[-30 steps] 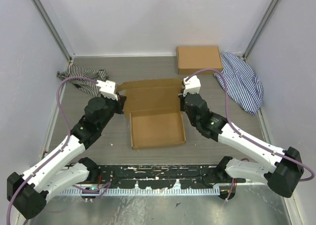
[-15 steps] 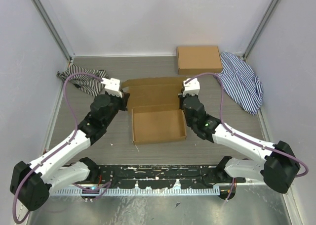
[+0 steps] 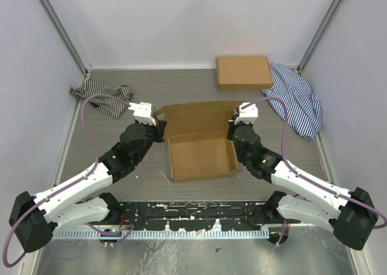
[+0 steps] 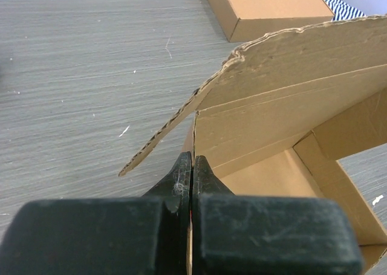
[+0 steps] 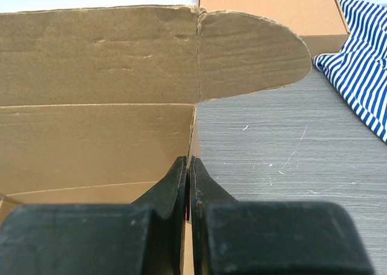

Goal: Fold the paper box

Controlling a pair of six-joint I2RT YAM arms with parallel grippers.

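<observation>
The paper box point(image 3: 202, 154) lies in the middle of the table, its tray open upward and its lid panel point(image 3: 199, 119) raised at the back. My left gripper point(image 3: 162, 132) is shut on the box's left side wall point(image 4: 188, 151); a rounded lid flap point(image 4: 175, 121) sticks out to the left. My right gripper point(image 3: 232, 130) is shut on the box's right side wall point(image 5: 193, 145); the rounded right lid flap point(image 5: 248, 54) stands behind it. The left gripper point(image 4: 191, 166) and the right gripper point(image 5: 188, 166) both pinch cardboard edges.
A second, flapless brown cardboard box point(image 3: 243, 72) lies at the back right and shows in the left wrist view point(image 4: 266, 9). A blue striped cloth point(image 3: 296, 100) lies at the right, a dark striped cloth point(image 3: 103, 97) at the back left.
Both grippers have moved right and slightly nearer with the box held between them. The lid panel is still standing up at the back.
</observation>
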